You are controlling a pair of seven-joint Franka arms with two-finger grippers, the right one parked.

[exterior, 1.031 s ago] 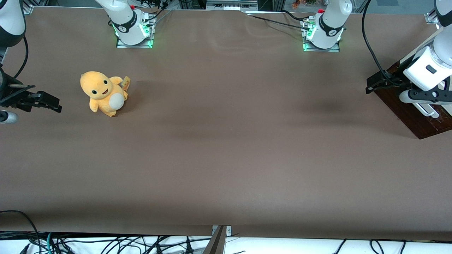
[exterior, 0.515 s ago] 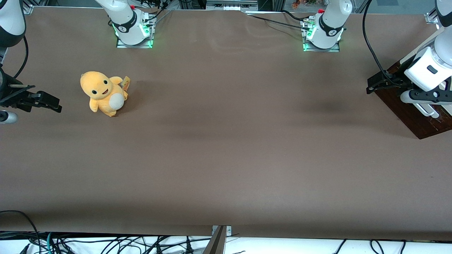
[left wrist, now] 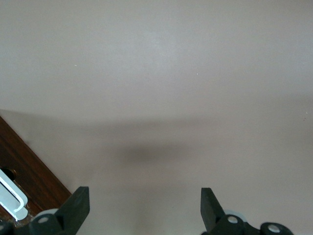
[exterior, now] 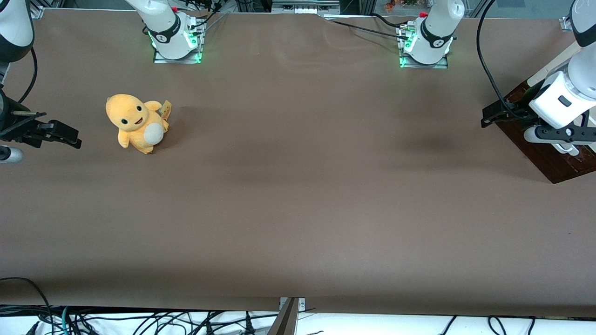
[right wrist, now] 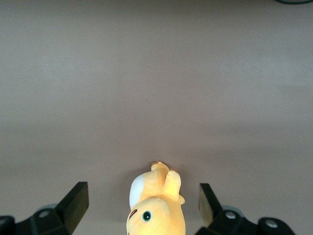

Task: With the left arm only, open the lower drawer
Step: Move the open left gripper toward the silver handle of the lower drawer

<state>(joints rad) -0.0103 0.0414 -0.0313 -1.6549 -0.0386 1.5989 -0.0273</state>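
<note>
Brown cloth covers the whole surface (exterior: 298, 200), and from my seat I count very little on it. Nearest the front camera the cloth lies bare apart from soft shadows. Farther back, toward the parked arm's end, sits one yellow-orange plush toy (exterior: 136, 123) with a pale belly, upright and well apart from everything else.

Toward the working arm's end I see one dark reddish-brown drawer front, the lower drawer (exterior: 547, 153), at the edge of the front view, with one whitish bar handle (exterior: 565, 148) on it. The left arm (exterior: 565, 95) hangs over that drawer, its white wrist housing and black cable covering part of the wood. In the front view I cannot make out whether the pale wood sides show.

From the wrist camera I get the tool (left wrist: 145, 208) spread wide: two black fingers (left wrist: 78, 203) stand far apart with only bare brown cloth between them, gripping nothing. The drawer front (left wrist: 29, 176) and the handle (left wrist: 12, 195) lie just beside one finger, outside the gap.

Farthest from the front camera I count two arm bases (exterior: 176, 39) with green lights, bolted along the surface's edge.
</note>
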